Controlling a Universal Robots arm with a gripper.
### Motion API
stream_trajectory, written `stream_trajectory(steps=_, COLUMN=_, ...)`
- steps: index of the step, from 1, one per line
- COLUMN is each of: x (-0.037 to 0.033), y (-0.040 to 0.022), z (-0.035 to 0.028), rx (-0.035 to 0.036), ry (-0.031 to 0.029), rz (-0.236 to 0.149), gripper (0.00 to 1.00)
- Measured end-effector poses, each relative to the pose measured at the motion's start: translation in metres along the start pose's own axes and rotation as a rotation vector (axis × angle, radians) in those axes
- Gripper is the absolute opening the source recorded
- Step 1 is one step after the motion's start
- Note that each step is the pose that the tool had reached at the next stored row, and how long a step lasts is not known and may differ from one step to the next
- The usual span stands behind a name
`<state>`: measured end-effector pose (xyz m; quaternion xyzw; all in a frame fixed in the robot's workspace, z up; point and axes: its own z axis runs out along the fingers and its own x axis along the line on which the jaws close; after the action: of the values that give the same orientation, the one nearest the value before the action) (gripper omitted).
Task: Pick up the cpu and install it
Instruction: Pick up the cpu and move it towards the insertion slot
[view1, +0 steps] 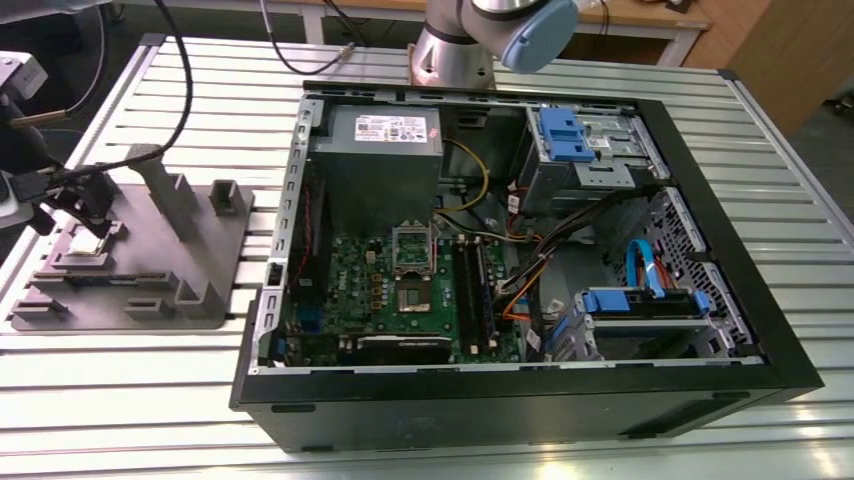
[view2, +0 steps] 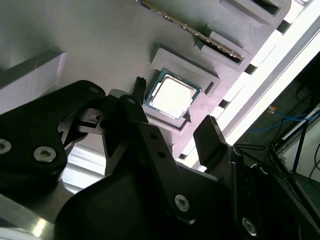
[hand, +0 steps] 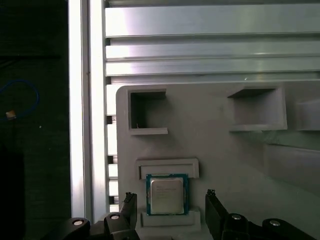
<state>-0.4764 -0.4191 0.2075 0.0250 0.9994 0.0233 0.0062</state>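
The cpu is a small square chip with a pale metal top. It lies flat in a shallow pocket of the grey fixture block, which stands at the exterior view's left. My gripper hovers open just over the chip, one black finger on each side, not touching it. In the second wrist view the cpu sits framed by the gripper. In the exterior view the gripper hangs over the cpu. On the motherboard, the socket is open with its lid raised.
The open black computer case lies on the slatted aluminium table, with a power supply, blue-tabbed drive bays and cables inside. Upright posts rise from the fixture near the gripper. The table edge lies close by.
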Motion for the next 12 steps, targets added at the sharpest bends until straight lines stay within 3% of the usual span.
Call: stream_trajectory(steps=12, x=0.0001, y=-0.0009, z=0.0120, rx=-0.0001, ry=0.0002, rz=0.000, gripper=0.65)
